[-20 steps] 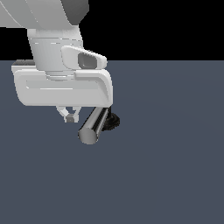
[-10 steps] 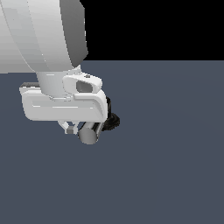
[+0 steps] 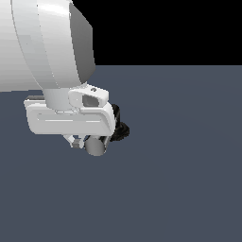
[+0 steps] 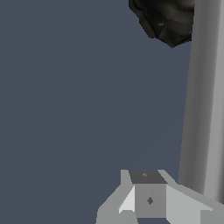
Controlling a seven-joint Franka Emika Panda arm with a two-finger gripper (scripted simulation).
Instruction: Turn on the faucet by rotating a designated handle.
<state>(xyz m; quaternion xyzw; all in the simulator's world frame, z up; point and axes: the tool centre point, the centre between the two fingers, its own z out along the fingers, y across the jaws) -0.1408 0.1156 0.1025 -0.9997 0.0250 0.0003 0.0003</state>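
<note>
Mostly the white arm (image 3: 52, 47) hides the faucet (image 3: 120, 130); the pincer (image 3: 87, 142) is closed beside the handle (image 3: 96, 146), contact unclear.

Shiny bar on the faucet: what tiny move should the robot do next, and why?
Probably a small sideways push against the handle. In the wrist view one fingertip sits right beside the bar, near its free end, far from the black base. The gripper hangs low over it; whether they touch is unclear.

chrome handle (image 4: 203, 100) (glossy), black ribbed base (image 4: 164, 19)
</note>
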